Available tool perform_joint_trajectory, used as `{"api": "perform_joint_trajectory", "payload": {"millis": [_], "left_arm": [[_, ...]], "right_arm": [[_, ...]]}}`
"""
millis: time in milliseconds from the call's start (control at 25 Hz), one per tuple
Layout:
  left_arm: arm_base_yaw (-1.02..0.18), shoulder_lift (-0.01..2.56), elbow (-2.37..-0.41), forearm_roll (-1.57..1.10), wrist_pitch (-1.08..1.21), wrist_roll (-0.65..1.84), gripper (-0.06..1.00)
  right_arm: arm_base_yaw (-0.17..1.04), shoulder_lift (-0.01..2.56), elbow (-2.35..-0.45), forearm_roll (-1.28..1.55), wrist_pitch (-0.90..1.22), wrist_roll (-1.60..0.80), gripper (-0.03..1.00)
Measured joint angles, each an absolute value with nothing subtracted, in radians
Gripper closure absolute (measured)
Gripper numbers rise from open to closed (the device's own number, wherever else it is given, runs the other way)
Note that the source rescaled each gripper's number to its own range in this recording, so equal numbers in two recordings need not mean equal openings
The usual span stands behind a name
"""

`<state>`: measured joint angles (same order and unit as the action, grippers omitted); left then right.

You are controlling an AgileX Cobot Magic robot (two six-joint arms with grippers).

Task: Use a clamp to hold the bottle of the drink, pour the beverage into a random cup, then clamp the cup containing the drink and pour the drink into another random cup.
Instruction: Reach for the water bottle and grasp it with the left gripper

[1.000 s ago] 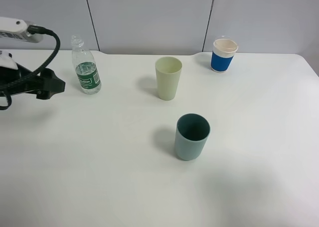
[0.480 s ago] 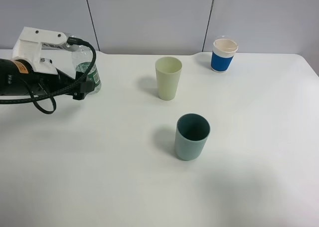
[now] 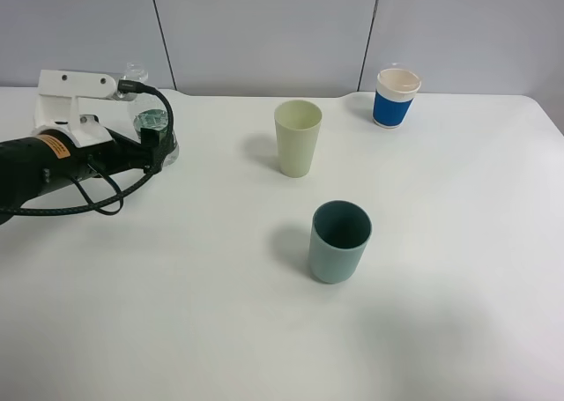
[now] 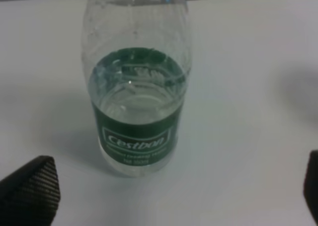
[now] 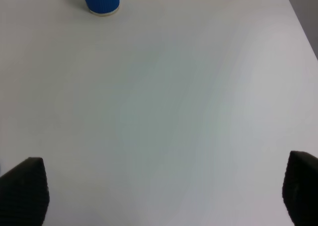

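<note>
Bottle (image 4: 136,87) is being seen standing upright at the far left of the table (image 3: 458,269), near its back edge: clear plastic, green label band, clear liquid being shown up to roughly the top of that band. Nothing is being gripped. The left gripper (image 4: 169,196) is being held low and level in front of it with its fingers spread wide. In the left wrist view the bottle is being framed between the two dark fingertips (image 4: 30,191), apart from both and slightly beyond them. In the high view the bottle's lower part is being mostly hidden by the gripper's body, so only the neck, the upper body with some of the label, and the base's right edge are being shown there. To the right of the bottle and well apart from it, the pale green cup (image 3: 298,138) is being seen upright, about mid-table toward the back. Nearer the front, the teal cup (image 3: 340,241) is being seen upright, slightly right of the pale one and clear of it. At the back right, close to the rear edge, the blue-sleeved paper cup (image 3: 396,98) is being seen. What the cups hold cannot be told. Off the high camera's picture, the right gripper (image 5: 161,193) is being shown only in its own wrist view: fingers wide apart over bare table, nothing between them, the blue-sleeved paper cup well ahead.
</note>
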<state>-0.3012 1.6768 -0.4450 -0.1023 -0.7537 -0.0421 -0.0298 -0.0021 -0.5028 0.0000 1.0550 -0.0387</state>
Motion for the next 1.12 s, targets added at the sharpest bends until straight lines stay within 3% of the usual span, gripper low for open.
{"api": "perform_joint_trajectory", "payload": {"millis": [440,1120], "left_arm": [[-0.301,1.873,-0.443,-0.09,-0.962,-0.075,-0.06],[-0.238,2.065,-0.627,-0.044,-0.982,-0.192,-0.06]], "right_arm": [[-0.03,-0.002,-0.503,0.0,1.055,-0.039,0.14],[-0.03,-0.002,-0.503,0.0,1.055,-0.039,0.14]]}}
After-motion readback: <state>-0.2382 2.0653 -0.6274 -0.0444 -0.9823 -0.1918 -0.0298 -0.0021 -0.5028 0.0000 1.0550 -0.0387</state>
